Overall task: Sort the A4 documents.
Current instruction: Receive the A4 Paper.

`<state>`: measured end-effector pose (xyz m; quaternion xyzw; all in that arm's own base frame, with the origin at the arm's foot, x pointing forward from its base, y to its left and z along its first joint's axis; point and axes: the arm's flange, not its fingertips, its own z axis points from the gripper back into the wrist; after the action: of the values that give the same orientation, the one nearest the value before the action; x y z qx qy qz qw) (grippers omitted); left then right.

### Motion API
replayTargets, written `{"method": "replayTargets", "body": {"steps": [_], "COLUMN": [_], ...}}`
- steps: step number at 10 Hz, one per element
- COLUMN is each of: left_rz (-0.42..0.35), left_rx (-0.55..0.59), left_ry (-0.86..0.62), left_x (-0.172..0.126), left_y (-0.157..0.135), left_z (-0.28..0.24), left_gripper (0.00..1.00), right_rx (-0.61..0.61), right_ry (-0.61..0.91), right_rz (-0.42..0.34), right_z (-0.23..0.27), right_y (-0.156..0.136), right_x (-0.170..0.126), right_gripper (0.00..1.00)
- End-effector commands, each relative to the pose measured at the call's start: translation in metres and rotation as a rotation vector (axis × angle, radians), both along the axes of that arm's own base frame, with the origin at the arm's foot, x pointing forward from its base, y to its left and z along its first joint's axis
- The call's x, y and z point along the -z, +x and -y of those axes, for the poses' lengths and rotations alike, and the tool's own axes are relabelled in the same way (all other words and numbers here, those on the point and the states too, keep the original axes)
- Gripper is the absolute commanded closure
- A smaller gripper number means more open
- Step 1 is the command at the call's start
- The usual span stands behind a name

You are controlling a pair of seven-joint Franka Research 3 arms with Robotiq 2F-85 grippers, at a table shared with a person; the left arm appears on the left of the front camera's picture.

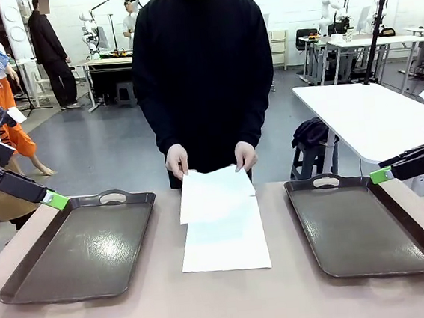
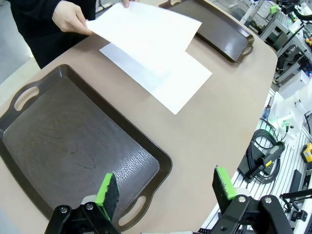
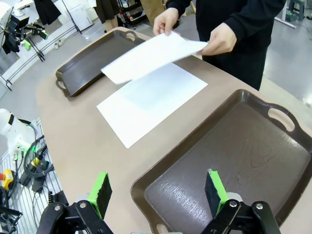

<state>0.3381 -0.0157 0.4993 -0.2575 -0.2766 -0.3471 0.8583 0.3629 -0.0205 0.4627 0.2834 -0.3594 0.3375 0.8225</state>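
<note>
Two A4 documents sit mid-frame in the front view. The lower sheet (image 1: 228, 249) lies flat on the worktop (image 1: 166, 306), between the two trays. The upper sheet (image 1: 212, 195) overlaps its far end, skewed and lifted, pinched at its far corners by the person's hands (image 1: 176, 161) at centre frame. The dark brown left tray (image 1: 78, 251) and right tray (image 1: 365, 227) flank the paper, each apart from it.

The robot's left hand (image 1: 55, 200) comes in at the left edge, pointing inward and slightly down, its green pad showing against the left tray's far corner. The robot's right hand (image 1: 381, 175) mirrors it at the right edge, by the right tray's far corner.

The left wrist view shows what the front view does not. There the robot's left hand (image 2: 165, 187) has its fingers spread wide and holds nothing, above the left tray, with both sheets at upper centre. In the right wrist view the robot's right hand (image 3: 157, 190) is likewise wide apart and empty above the right tray, with the sheets at upper centre.
</note>
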Motion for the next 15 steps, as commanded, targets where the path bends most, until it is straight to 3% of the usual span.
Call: {"method": "replayTargets", "body": {"steps": [1,15], "left_rz": [0.008,0.008], "left_rx": [0.017,0.017], "left_ry": [-0.013,-0.013], "left_x": [0.0016,0.0016], "left_y": [0.0025,0.0025], "left_z": [-0.0024,-0.0024], "left_gripper": [0.00,0.00], "right_rx": [-0.014,-0.014], "right_ry": [0.021,0.021], "right_rz": [0.024,0.024], "right_z": [0.0004,0.0004], "right_y": [0.0058,0.0058], "right_x": [0.0016,0.0016], "right_gripper": [0.00,0.00]}}
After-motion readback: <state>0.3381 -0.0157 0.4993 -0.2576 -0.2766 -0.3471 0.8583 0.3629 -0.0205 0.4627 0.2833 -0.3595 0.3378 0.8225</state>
